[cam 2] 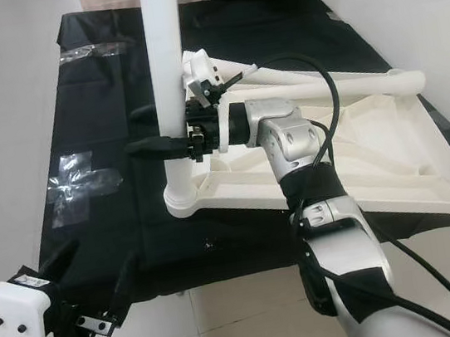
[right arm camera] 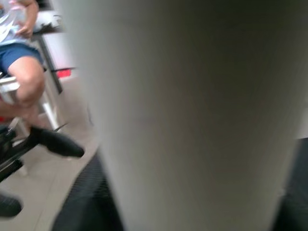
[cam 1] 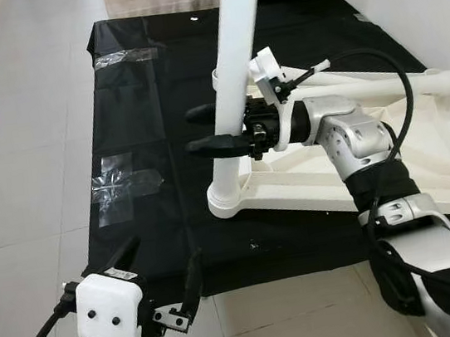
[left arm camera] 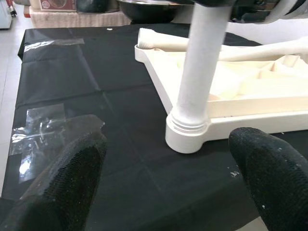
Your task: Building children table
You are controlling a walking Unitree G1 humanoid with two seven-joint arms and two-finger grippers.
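right claw (cam 1: 213, 128) gripping upright table leg (cam 1: 233, 75)

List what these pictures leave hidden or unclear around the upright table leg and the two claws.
- Upright leg: its top runs off the upper edge of both eye views.
- Leg's joint with the tabletop's corner socket: thread depth is concealed inside the collar.
- Right claw: its wrist view is blurred, the leg blocking it.
- Left claw: its arm is cut off by the lower edge.

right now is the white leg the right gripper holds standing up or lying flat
Upright. The white leg stands vertical with its base in the corner socket of the upturned tabletop, the right gripper closed around it.
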